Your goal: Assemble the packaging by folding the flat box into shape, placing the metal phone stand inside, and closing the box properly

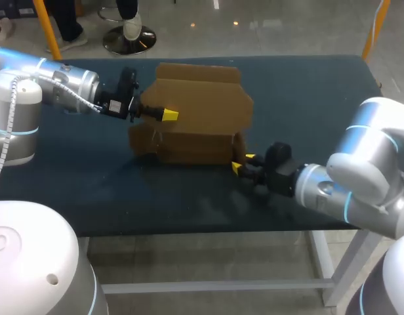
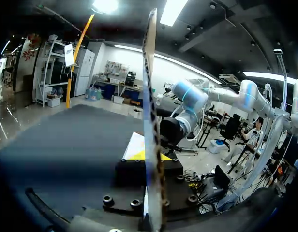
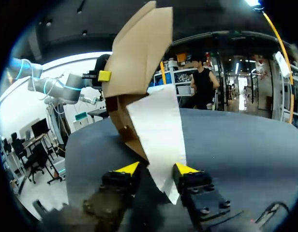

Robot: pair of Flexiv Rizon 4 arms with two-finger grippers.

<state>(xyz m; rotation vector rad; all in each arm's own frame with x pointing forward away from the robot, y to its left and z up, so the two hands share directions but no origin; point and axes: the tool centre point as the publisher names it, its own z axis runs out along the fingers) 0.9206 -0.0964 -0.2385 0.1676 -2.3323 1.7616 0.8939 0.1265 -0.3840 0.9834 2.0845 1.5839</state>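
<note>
box (image 1: pixel 195 125) lying long side-to-side, left claw (image 1: pixel 168 115) clamping panel (image 1: pixel 205 105), right claw (image 1: pixel 243 163) seemingly open astride flap (image 3: pixel 156 130)

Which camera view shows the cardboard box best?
The head view: there the whole cardboard box shows, partly folded, on the table. The left wrist view shows only one panel, edge-on. The right wrist view shows only some flaps, close up.
</note>
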